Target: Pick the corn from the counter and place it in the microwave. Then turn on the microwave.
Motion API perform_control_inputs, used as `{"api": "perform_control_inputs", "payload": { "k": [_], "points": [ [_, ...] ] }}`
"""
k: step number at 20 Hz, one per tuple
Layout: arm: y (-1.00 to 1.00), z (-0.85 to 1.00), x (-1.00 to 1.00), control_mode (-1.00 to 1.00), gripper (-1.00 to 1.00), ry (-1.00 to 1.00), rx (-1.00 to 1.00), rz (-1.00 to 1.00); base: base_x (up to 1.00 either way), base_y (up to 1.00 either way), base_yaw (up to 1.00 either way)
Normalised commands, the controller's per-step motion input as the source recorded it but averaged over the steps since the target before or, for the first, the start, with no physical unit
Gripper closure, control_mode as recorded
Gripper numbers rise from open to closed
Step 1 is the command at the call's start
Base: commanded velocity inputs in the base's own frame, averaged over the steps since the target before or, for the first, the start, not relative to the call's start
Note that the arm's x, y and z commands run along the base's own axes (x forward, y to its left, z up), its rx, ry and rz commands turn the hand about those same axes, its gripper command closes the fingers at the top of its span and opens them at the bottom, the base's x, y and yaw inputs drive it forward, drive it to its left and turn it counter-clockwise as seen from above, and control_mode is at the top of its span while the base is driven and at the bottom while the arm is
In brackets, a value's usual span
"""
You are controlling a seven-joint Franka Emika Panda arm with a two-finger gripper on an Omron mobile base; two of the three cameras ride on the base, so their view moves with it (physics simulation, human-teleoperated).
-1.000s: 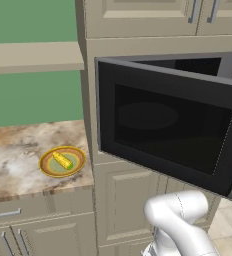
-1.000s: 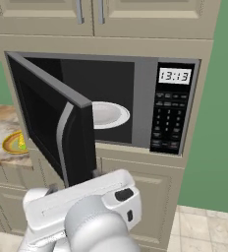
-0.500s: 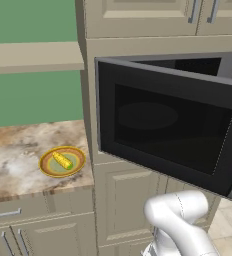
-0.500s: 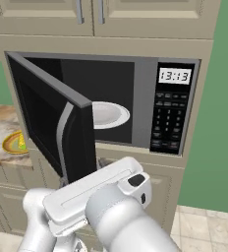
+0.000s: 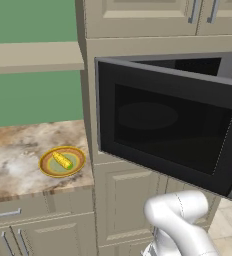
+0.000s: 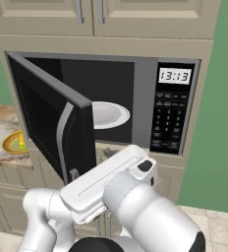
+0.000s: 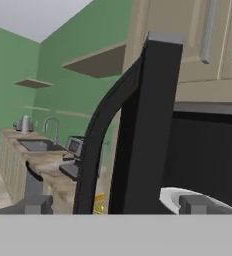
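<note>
The corn (image 5: 62, 160) lies on a yellow-rimmed green plate (image 5: 76, 165) on the marbled counter (image 5: 18, 150), left of the microwave (image 6: 135, 106). The microwave's dark glass door (image 5: 173, 125) stands swung open to the left, with its silver handle (image 6: 62, 138) on the free edge. Inside sits the white turntable plate (image 6: 106, 114). My gripper (image 7: 117, 205) is open and holds nothing. It looks along the door's free edge, one fingertip (image 7: 35, 204) on each side of it in the hand view. The white arm (image 6: 116, 182) is folded low in front of the microwave.
The button panel (image 6: 167, 123) with a lit clock is on the microwave's right. Beige cabinet doors (image 5: 133, 200) run below and above. A tan wall shelf (image 5: 33, 55) hangs over the counter. Farther left along the counter are a toaster (image 7: 75, 146) and a sink (image 7: 35, 145).
In the right base view the arm's forearm has swung up and to the right, in front of the microwave. The corn, plate and door have not moved.
</note>
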Motion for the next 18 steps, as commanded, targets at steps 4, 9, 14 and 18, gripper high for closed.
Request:
{"api": "perform_control_inputs", "payload": {
  "k": [4, 9, 14, 18],
  "points": [
    [-0.06, -0.03, 0.24, -1.0, -1.0, -0.06, 0.0, 0.1, 0.0, 0.0, 0.0],
    [-0.06, -0.05, 0.25, -1.0, -1.0, -0.06, 0.0, 0.1, 0.0, 0.0, 0.0],
    [-0.1, -0.12, 0.22, -1.0, -1.0, -0.07, 0.0, 0.11, 0.0, 0.0, 0.0],
    [-0.08, -0.13, 0.2, -1.0, -1.0, -0.09, 0.0, 0.12, 0.0, 0.0, 0.0]
  ]
}}
